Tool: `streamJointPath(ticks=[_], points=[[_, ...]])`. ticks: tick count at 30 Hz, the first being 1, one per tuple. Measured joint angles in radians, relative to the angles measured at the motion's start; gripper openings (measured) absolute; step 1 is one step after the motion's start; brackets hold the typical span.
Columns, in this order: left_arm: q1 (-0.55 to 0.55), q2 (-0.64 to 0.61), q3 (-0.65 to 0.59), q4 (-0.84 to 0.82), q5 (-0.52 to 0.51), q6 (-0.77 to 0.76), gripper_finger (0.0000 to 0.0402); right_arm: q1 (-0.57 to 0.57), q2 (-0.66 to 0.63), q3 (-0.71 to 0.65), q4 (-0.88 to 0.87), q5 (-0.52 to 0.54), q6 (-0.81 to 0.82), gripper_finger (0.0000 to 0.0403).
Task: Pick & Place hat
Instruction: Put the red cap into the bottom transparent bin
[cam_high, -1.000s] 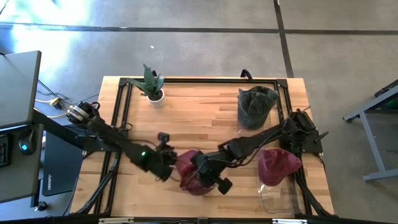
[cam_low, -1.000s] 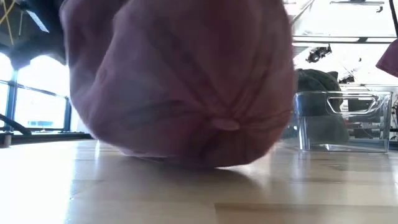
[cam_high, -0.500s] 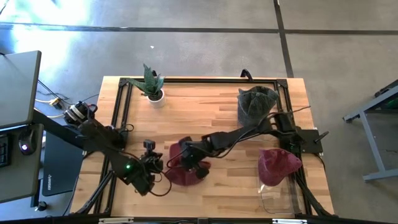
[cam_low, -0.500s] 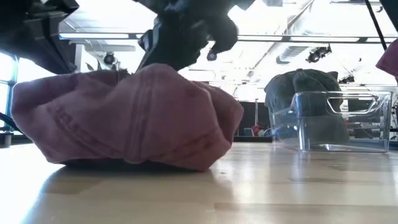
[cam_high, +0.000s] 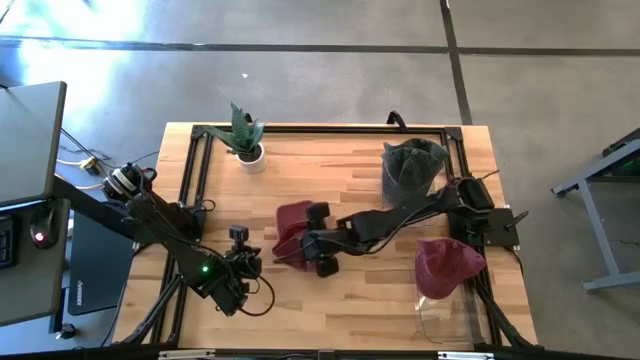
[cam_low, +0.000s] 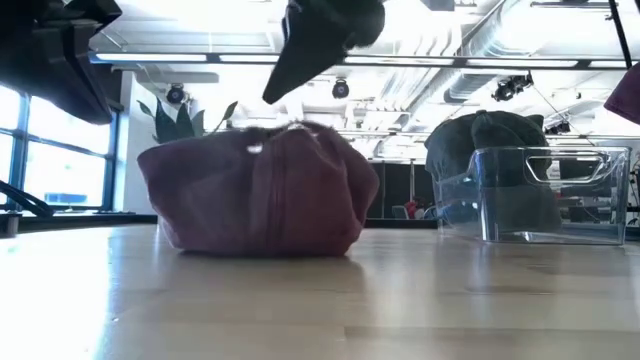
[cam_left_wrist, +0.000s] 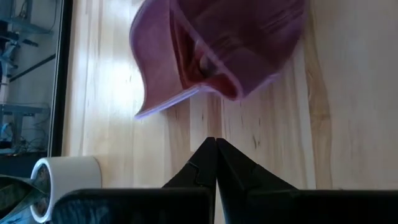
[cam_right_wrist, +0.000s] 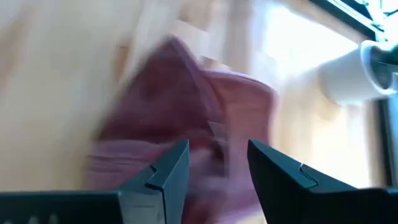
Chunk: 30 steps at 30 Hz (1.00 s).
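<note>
A maroon hat (cam_high: 291, 226) lies crumpled on the wooden table near its middle; it also shows in the low view (cam_low: 262, 190) and the left wrist view (cam_left_wrist: 236, 43). My right gripper (cam_high: 306, 244) hangs open just above the hat's near right side, and its fingers (cam_right_wrist: 169, 168) frame the hat (cam_right_wrist: 180, 118) without touching it. In the low view its tip (cam_low: 278, 92) stands clear above the crown. My left gripper (cam_high: 245, 263) is shut, to the left of the hat and nearer the front edge (cam_left_wrist: 216, 140).
A second maroon hat (cam_high: 446, 262) sits on a clear bin (cam_low: 545, 195) at the right front. A dark green hat (cam_high: 410, 170) stands at the back right. A potted plant (cam_high: 245, 145) is at the back left. Black frame rails (cam_high: 195, 170) run along the table's sides.
My right gripper has carried the maroon hat from near the front edge toward the table's middle, then opened and let it go; the hat now lies on the table, farther from the low camera. My left gripper has drawn back from the hat toward the left edge, staying shut.
</note>
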Motion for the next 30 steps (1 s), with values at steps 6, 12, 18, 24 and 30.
streamJointPath(ticks=[6,12,18,24,30], points=[[0.000,0.000,0.000,0.049,-0.021,0.028,0.0001,0.004,0.001,0.000,-0.001,0.040,0.035,0.0162],[0.000,0.000,0.000,0.099,-0.023,0.075,0.0001,0.001,-0.011,0.000,-0.051,0.097,-0.003,0.0168],[0.001,0.000,-0.001,0.176,-0.076,0.117,0.0001,0.050,-0.018,-0.084,-0.010,-0.410,-0.105,0.0148],[0.033,0.005,-0.001,0.382,-0.053,0.295,0.0001,0.044,-0.017,-0.321,0.303,-0.194,0.055,0.0107],[0.103,0.006,-0.001,0.482,-0.012,0.391,0.0001,-0.024,-0.017,-0.467,0.625,-0.090,0.166,0.0067]])
